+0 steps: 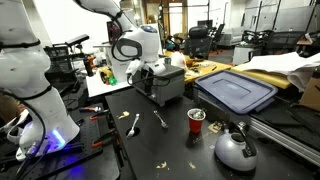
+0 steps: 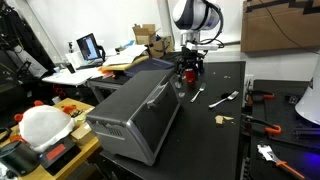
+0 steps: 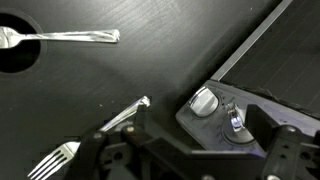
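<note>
My gripper (image 3: 188,150) is open, its dark fingers spread wide over the control panel of a grey toaster oven (image 2: 135,118). Two silver knobs sit on that panel: one (image 3: 204,101) lies just ahead of the jaws, the other (image 3: 234,121) lies between the fingers, close to the right finger. I cannot tell whether a finger touches it. In both exterior views the gripper (image 1: 141,72) (image 2: 188,68) hangs at the oven's (image 1: 165,85) knob end. A fork (image 3: 95,130) lies on the black table beside the left finger.
A second fork lies further out on the table. A red cup (image 1: 196,120), a grey kettle (image 1: 236,149) and a blue bin lid (image 1: 237,92) stand past the oven. The nearer fork (image 2: 222,98) lies beside the oven.
</note>
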Robot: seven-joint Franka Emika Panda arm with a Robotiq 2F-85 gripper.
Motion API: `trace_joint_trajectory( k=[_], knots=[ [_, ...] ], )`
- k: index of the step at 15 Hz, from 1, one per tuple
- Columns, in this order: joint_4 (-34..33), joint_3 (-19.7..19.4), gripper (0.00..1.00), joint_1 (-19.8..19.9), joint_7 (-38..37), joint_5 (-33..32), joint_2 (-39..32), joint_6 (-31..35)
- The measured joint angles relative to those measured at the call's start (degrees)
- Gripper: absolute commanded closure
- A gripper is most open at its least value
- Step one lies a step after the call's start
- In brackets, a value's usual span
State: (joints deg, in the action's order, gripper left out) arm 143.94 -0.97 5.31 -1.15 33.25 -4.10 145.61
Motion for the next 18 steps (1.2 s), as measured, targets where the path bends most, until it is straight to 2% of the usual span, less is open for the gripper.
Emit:
trace_joint_trajectory(
  k=[6, 13, 18],
  knots=[
    [5.95, 0.62, 0.00, -2.59, -0.52, 0.37, 3.45, 8.55],
    [15.62, 1.02, 0.00, -4.57, -4.13, 6.77, 13.00, 13.56],
    [14.67, 4.21, 0.00, -5.04, -4.92, 12.80, 14.50, 14.38]
  ],
)
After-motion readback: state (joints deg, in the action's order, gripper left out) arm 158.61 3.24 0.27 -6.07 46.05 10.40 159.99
